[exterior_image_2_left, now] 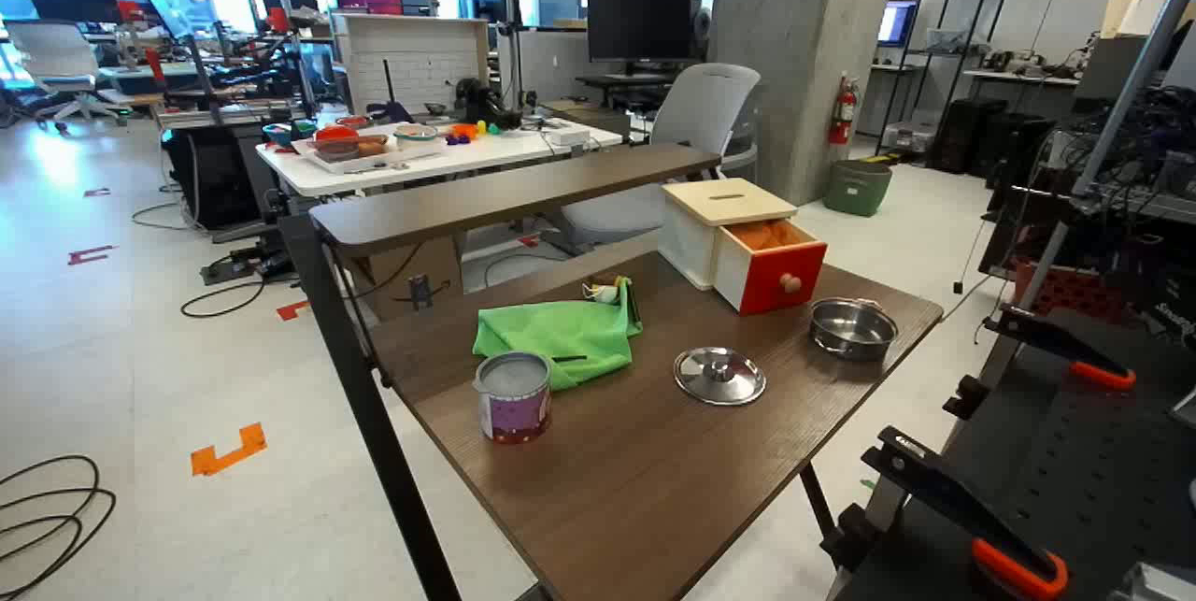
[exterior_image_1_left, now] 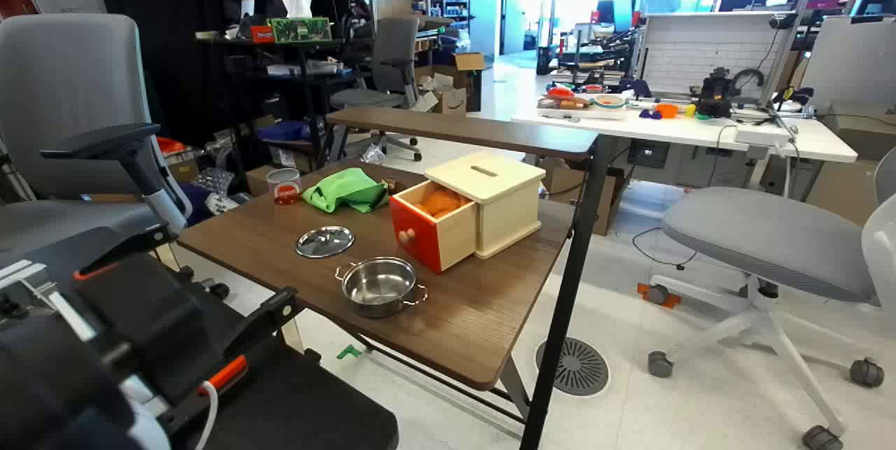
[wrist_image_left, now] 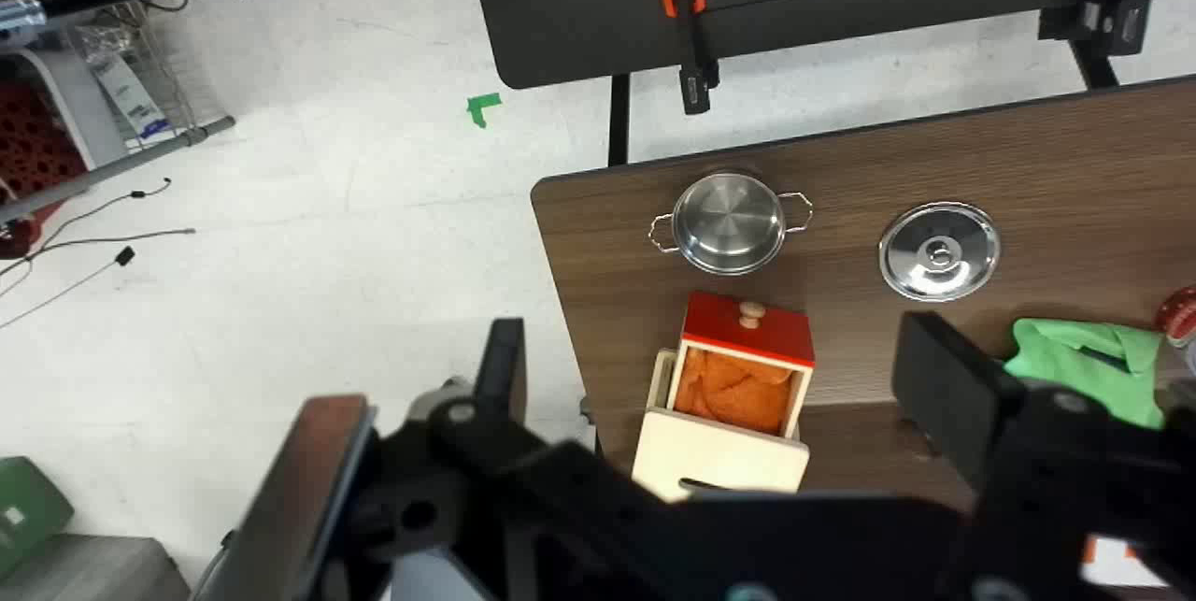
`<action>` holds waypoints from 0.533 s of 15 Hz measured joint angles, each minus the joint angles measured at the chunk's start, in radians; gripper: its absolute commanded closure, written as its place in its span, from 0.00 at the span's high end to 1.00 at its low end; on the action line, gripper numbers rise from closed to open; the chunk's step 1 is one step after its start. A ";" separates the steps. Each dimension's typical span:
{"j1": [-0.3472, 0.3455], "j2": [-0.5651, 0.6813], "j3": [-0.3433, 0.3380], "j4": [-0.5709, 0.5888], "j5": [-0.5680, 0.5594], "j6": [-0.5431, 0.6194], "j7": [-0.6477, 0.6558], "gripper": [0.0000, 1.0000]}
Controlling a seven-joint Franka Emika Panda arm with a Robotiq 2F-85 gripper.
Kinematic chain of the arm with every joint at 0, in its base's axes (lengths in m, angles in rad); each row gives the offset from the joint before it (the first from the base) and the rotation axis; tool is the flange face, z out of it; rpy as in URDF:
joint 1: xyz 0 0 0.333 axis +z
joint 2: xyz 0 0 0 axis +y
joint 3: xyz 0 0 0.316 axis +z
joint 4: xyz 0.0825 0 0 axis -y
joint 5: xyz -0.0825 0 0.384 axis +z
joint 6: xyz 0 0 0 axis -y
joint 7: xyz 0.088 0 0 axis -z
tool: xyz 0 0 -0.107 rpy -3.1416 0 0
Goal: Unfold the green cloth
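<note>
Green cloth (exterior_image_2_left: 561, 330) is on the table (exterior_image_2_left: 645, 498), well apart from the pot (exterior_image_2_left: 852, 332), visible in both exterior views & the wrist view. Bright lime, approx one tone, w/ a short dark streak (exterior_image_2_left: 568, 359) on its side; can't tell if gap, label or sth else. It's rumpled into a low heap: layers overlap, edges run crooked, & in an exterior view it rises to a soft hump (exterior_image_1_left: 350, 184). Small brown & white items (exterior_image_2_left: 605, 291) sit at one end of it, too small to ID.

A tub (exterior_image_2_left: 514, 400), grey up top & purple-red lower down, stands upright nr the cloth; can't tell if they touch. Metal lid (exterior_image_2_left: 715, 382) lies knob up, btwn cloth & pot, apart from each. Pot stands upright. Nr it is a pale wooden box (exterior_image_1_left: 511, 205), red-fronted drawer (exterior_image_2_left: 768, 279) partly out w/ orange, soft-looking stuff (wrist_image_left: 733, 391) inside.

Pincer (wrist_image_left: 715, 353) is wide, jaws well apart, up above the table. In the wrist view the drawer shows btwn its fingers (wrist_image_left: 944, 395), & the pincer covers part of the cloth. A raised brown shelf (exterior_image_2_left: 523, 185) runs along one side of the table.
</note>
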 measured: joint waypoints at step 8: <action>0.000 -0.001 0.000 0.006 0.000 0.000 0.000 1.00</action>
